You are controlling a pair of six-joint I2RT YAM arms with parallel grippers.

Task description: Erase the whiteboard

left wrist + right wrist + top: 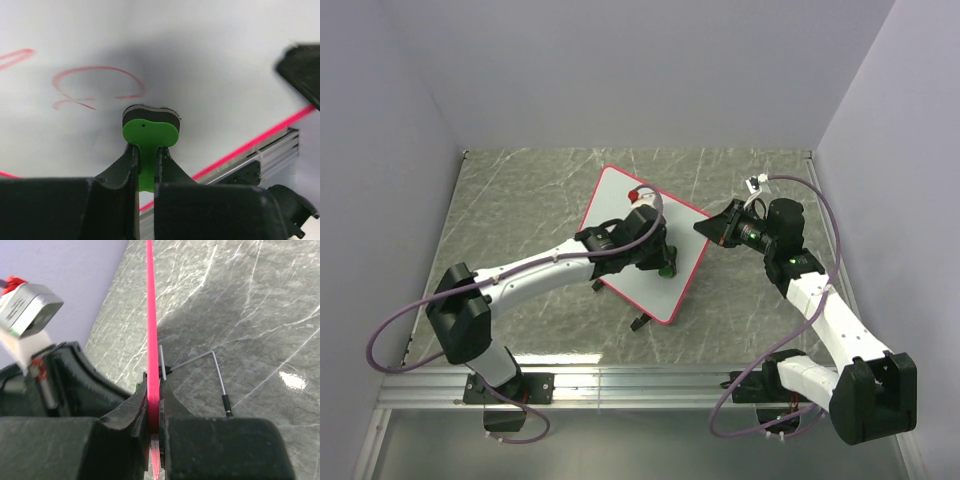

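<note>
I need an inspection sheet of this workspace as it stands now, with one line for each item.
Surface: grey marbled table, carrying the board.
Job's things: whiteboard stands askew; red scribbles not yet wiped; green eraser pressed on the board.
Clutter: nothing seen.
Grippers: left gripper, jaws shut on the eraser; right gripper, jaws shut on the board's red frame.
Cables: purple cables loop beside both arms.
Surroundings: pale walls on three sides; metal rail at the near edge.

Pinches green eraser point(149, 134) by its tab (dark felt facing the whiteboard point(210, 60)), just right of a red scribble point(97, 87).
</note>
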